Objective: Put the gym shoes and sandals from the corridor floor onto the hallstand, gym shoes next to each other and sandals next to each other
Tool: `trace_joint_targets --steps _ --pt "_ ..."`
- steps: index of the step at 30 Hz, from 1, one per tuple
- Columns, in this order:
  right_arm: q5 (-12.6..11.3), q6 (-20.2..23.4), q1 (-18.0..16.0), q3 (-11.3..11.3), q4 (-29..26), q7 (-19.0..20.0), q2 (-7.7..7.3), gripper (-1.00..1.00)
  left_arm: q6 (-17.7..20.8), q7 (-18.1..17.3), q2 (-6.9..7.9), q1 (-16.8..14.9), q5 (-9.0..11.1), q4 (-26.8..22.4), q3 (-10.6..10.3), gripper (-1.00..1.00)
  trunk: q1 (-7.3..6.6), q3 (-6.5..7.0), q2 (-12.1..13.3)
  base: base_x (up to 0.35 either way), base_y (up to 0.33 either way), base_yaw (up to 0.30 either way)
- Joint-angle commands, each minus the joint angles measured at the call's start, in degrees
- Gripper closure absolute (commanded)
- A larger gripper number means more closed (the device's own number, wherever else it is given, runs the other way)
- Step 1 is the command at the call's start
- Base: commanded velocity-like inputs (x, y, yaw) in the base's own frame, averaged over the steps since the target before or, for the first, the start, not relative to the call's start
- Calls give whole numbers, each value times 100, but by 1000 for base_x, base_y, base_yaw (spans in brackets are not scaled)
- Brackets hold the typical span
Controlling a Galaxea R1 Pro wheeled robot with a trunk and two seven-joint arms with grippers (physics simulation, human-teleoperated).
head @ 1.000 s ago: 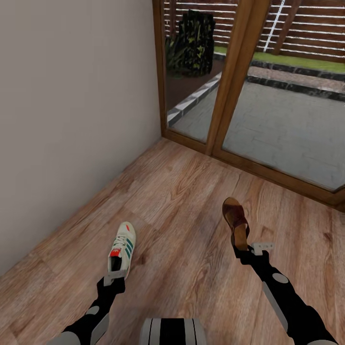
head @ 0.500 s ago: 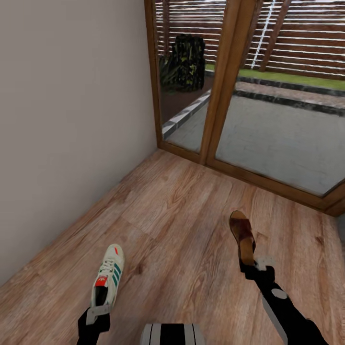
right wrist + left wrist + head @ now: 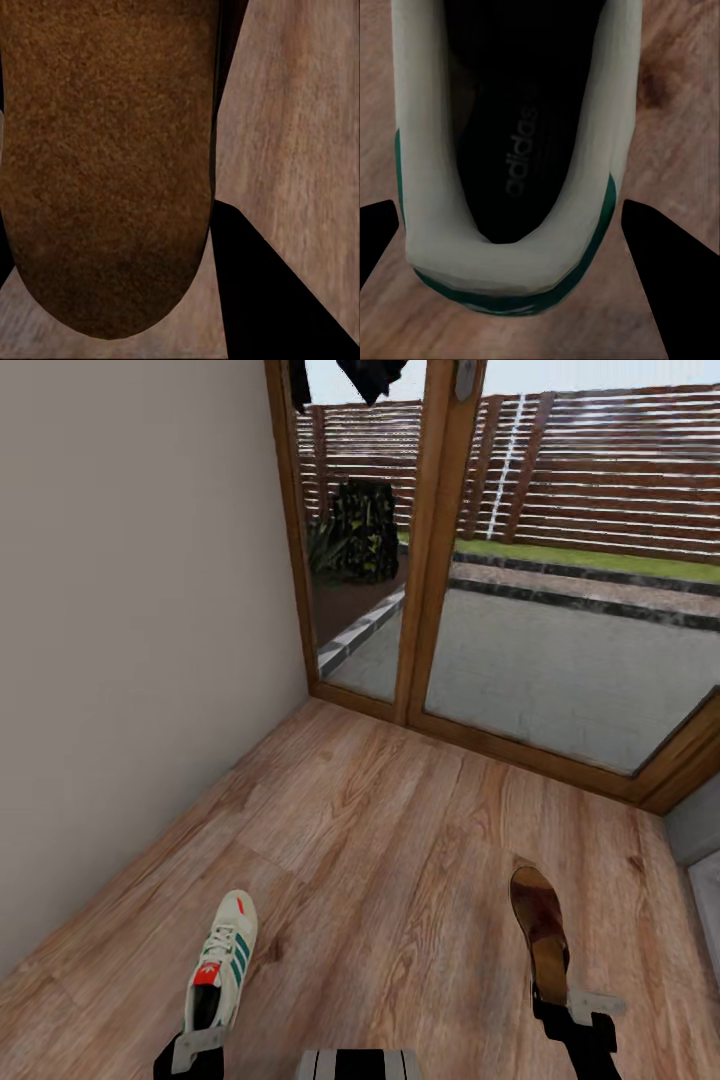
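One white gym shoe point(image 3: 222, 958) with green stripes hangs just over the corridor floor point(image 3: 380, 840), toe pointing away from me. My left gripper point(image 3: 201, 1042) is shut on its heel. In the left wrist view the gym shoe's heel point(image 3: 510, 247) sits between the two dark fingers point(image 3: 660, 270). A brown sandal point(image 3: 540, 932) is held the same way by its heel in my right gripper point(image 3: 583, 1000), which is shut on it. The right wrist view has the sandal's footbed point(image 3: 105, 165) beside one dark finger point(image 3: 259, 289). The hallstand is out of view.
A beige wall point(image 3: 120, 660) runs along the left. Ahead stands a glass door with a wooden frame point(image 3: 425, 560), with a paved patio behind it. A grey unit's edge point(image 3: 703, 860) shows at the right. Bare wood planks lie between wall and door.
The camera has moved, so the door now sits lower and further left in the picture. Both arms have drawn back toward my body, still holding the gym shoe and the sandal.
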Motion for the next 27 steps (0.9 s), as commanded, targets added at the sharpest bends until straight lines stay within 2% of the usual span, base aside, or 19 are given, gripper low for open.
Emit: trace_joint_targets --steps 1,4,9,14,27 --pt "-75 -218 -3 26 216 13 2 100 -59 15 5 36 41 1 -51 100 -3 28 0 0 0 -152" --pt "-75 -494 -3 36 563 16 34 100 -185 15 7 78 36 8 -52 100 -11 120 4 0 0 -151" --pt "-66 -666 -3 54 845 24 152 100 -307 15 8 151 36 10 -52 100 -24 273 11 0 0 -148" --pt "-53 -701 -3 58 910 28 255 100 -341 15 8 181 38 8 -52 100 -37 427 18 0 0 -140" --pt "-50 -711 -3 67 932 38 293 100 -362 15 7 188 41 8 -52 100 -70 817 35 0 0 -154"
